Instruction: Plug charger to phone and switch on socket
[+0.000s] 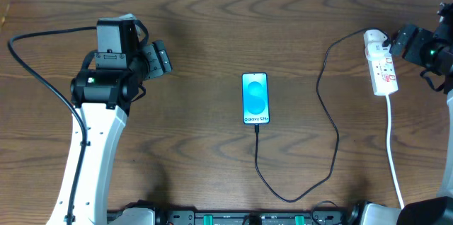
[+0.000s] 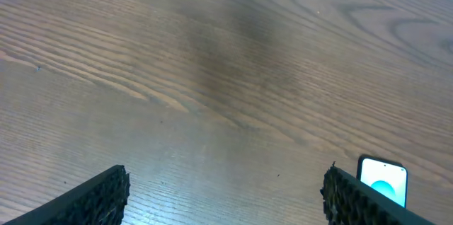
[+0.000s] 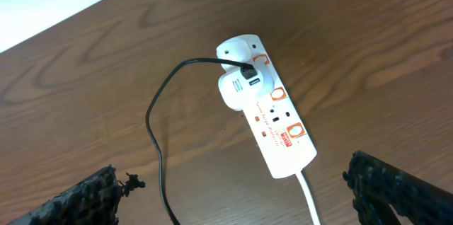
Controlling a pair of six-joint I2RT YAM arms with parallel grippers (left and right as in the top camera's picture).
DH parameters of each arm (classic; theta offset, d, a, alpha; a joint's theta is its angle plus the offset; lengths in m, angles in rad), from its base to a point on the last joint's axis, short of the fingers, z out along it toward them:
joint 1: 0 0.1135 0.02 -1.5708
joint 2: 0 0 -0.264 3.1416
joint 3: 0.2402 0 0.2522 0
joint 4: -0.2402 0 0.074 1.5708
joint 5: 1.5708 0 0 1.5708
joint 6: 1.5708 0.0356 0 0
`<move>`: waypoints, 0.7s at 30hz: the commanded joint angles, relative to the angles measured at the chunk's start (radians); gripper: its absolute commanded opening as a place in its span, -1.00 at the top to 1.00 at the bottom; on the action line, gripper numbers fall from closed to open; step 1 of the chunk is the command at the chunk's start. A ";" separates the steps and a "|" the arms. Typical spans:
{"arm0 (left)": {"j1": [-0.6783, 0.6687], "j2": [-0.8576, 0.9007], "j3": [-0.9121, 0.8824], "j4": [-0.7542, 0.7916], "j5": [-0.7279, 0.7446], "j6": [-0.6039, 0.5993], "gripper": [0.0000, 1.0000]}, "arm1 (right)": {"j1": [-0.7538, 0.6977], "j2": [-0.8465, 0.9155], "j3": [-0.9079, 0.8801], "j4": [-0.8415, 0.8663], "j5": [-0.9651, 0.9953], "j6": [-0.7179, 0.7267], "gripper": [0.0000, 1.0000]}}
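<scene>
Right tool (image 3: 233, 195) above socket (image 3: 278, 122)

Left wrist cam: phone (image 2: 383, 181) only partly there, btm edge chops it and a finger of the left tool (image 2: 226, 179) covers its lower corner. Both fingers (image 2: 95, 200) run off the btm too. Right wrist cam: same deal w/ the right tool (image 3: 232, 174), fingers clipped at the btm. The socket (image 3: 265, 108) has its white cord (image 3: 309, 200) exiting the frame, and so does the charger (image 3: 157, 140) cable. Overhead: right tool half off the right edge, socket print too small to read, can't tell switch pos, and the plug tip at the phone is too tiny to say if it's fully in.
</scene>
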 commanded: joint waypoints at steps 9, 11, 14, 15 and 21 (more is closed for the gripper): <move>-0.001 -0.029 -0.003 -0.034 -0.012 0.014 -0.74 | -0.002 -0.006 0.007 -0.004 0.005 0.015 -0.98; -0.001 -0.066 -0.015 -0.056 -0.012 0.014 -0.74 | -0.002 -0.006 0.007 -0.004 0.005 0.015 -0.98; -0.001 -0.142 -0.055 -0.059 -0.008 0.013 -0.74 | -0.002 -0.006 0.007 -0.004 0.005 0.015 -0.98; -0.001 -0.166 -0.071 -0.056 -0.007 0.013 -0.74 | -0.002 -0.006 0.007 -0.004 0.005 0.015 -0.98; -0.001 -0.366 -0.266 0.089 -0.010 0.014 -0.74 | -0.002 -0.006 0.007 -0.004 0.005 0.015 -0.99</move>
